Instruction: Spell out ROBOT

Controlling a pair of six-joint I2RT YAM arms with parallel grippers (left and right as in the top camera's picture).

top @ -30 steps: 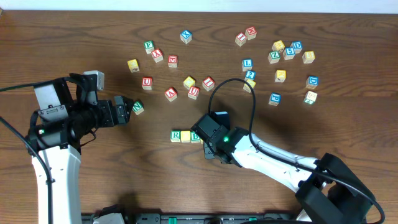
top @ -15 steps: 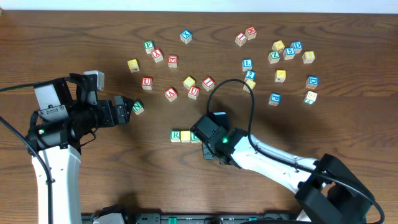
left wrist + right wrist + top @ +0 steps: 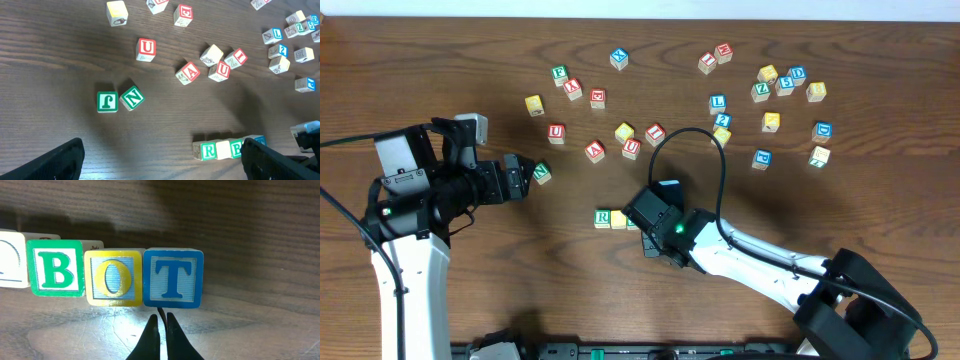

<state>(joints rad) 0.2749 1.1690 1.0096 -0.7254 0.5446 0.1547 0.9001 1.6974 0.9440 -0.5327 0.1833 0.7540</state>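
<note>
A row of letter blocks lies on the table. In the right wrist view it reads: a pale block's edge (image 3: pixel 10 265), green B (image 3: pixel 56 274), yellow O (image 3: pixel 114 277), blue T (image 3: pixel 172 277), all touching. The left wrist view shows the green R (image 3: pixel 208 150) at the row's left end. In the overhead view the R (image 3: pixel 603 218), a yellow block (image 3: pixel 618 219) and part of the green B show; the right arm hides the others. My right gripper (image 3: pixel 162 322) is shut and empty, its tips just in front of the T. My left gripper (image 3: pixel 160 155) is open and empty, near the green N (image 3: pixel 541 173).
Loose letter blocks lie scattered across the far table: a red U (image 3: pixel 556 131), red A (image 3: pixel 594 151), a green block (image 3: pixel 107 102), and a cluster of blue and yellow blocks at the far right (image 3: pixel 785 83). A black cable (image 3: pixel 690 150) loops over the right arm.
The right arm has shifted slightly left. The left arm has not moved.
</note>
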